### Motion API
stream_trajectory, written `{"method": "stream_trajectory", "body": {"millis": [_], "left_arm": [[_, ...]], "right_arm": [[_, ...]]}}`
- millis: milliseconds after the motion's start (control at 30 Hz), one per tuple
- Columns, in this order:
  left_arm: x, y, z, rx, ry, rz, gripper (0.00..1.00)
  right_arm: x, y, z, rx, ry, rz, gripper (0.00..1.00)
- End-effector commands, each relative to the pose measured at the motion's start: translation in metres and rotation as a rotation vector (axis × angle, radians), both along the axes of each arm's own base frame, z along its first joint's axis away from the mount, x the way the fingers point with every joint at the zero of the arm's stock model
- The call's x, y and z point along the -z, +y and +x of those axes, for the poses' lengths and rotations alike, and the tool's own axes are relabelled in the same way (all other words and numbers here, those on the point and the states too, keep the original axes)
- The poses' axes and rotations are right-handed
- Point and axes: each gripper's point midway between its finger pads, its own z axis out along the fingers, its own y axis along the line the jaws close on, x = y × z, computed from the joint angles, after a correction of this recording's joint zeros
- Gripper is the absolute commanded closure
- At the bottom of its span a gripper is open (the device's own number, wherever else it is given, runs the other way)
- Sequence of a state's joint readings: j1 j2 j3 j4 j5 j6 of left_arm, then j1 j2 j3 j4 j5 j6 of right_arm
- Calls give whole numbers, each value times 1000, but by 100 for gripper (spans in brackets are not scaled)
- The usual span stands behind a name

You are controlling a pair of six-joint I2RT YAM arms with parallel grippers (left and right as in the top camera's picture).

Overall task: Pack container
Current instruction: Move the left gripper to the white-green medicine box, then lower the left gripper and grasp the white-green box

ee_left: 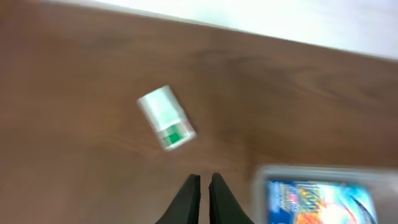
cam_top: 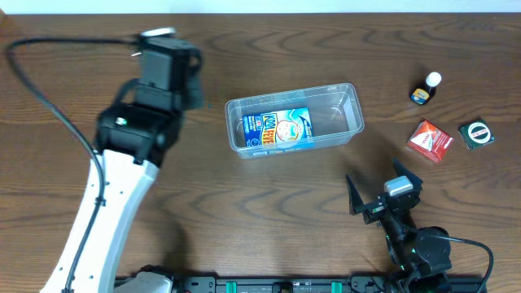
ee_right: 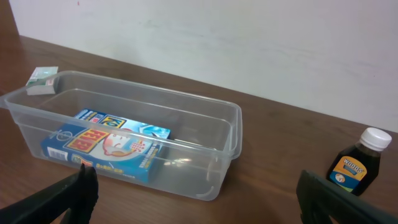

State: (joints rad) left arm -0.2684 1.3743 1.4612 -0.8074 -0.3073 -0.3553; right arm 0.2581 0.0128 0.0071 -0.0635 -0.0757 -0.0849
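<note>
The clear container (cam_top: 352, 104) lies in the middle of the table with a blue box (cam_top: 278, 129) in its left half. The right wrist view shows the same container (ee_right: 231, 127) and blue box (ee_right: 106, 147). My left gripper (ee_left: 204, 178) hangs above the table left of the container (ee_left: 323, 172), shut with nothing between its fingers. A small white and green box (ee_left: 165, 117) lies on the wood ahead of it. My right gripper (cam_top: 381, 183) rests near the front edge, below the container's right end, open and empty.
A brown bottle with a white cap (cam_top: 425, 89) stands at the right, also in the right wrist view (ee_right: 359, 163). A red box (cam_top: 429, 140) and a square dark green object (cam_top: 476, 133) lie near it. The small white box (ee_right: 42, 79) sits beyond the container's far end.
</note>
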Motion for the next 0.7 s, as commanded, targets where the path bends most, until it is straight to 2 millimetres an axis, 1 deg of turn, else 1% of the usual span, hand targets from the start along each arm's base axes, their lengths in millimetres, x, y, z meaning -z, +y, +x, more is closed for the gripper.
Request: {"method": "stream_trajectory", "body": {"millis": [0,67,100,167,200,333,433,567,667], "left_arm": [[15,35,5,-226,12,-85,78],[29,41,10,-238,51,-112,65],[35,42,13,-239,69,-126,55],[49,44,18,-240,108,-151,30],[57,47,21,-245,129,-156,27],[78,55,34,-273,163,-151,27],[101,55,45,-278,200,-146,15],[139,52,56,-275,276,-144,10],[165,49,66,-272,313,-144,9]], "right_arm": [[0,-2,0,4,-3,-8,1],[0,-2,0,4,-3,-8,1],[0,-2,0,4,-3,-8,1],[0,-2,0,4,-3,-9,1],[0,-2,0,4,-3,-8,1],[0,-2,0,4,-3,-8,1],[0,-2,0,4,-3,-8,1],[0,-2,0,4,-3,-8,1],[0,-2,0,4,-3,-9,1]]}}
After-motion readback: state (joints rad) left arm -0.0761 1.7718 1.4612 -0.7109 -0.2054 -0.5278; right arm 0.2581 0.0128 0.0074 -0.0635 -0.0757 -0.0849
